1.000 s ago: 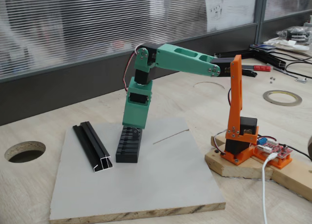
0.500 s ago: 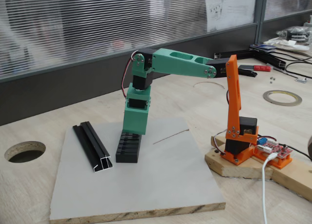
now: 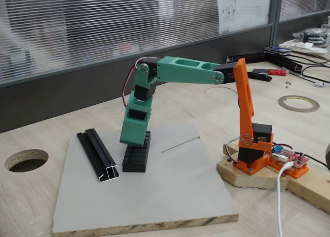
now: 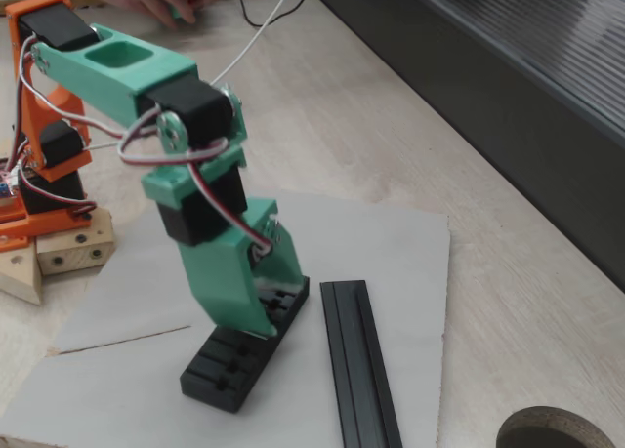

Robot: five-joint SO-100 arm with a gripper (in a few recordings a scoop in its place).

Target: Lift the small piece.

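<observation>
Nowhere on the visible board surface can the small piece be picked out with certainty; if it lies at the gripper's tip, it is hidden or too small to tell. Directly at that spot, the green gripper [image 3: 135,143] points downward over the far end of the black ribbed block [image 3: 135,159], its tip at or just above the block's top; in a fixed view [image 4: 262,316] the green fingers overlap the block's grooves. The jaws stand apart, though the fingertips merge with the block behind them. Left of the block in a fixed view lies the long black rail [image 3: 98,155], near but not touching it, with its silver cut end facing the near side; in a fixed view the rail [image 4: 359,365] lies to the right of the block, at a clear angle to it. Both rest on a grey board [image 3: 170,195] laid on the pale wooden table [image 3: 36,195]. A thin line [image 3: 180,144] marks the board to the right of the block. Farther right, the arm's orange upright link [image 3: 246,113] rises from its base on a wooden plate [image 3: 258,176]. A round hole [image 3: 26,160] opens in the table at far left.
</observation>
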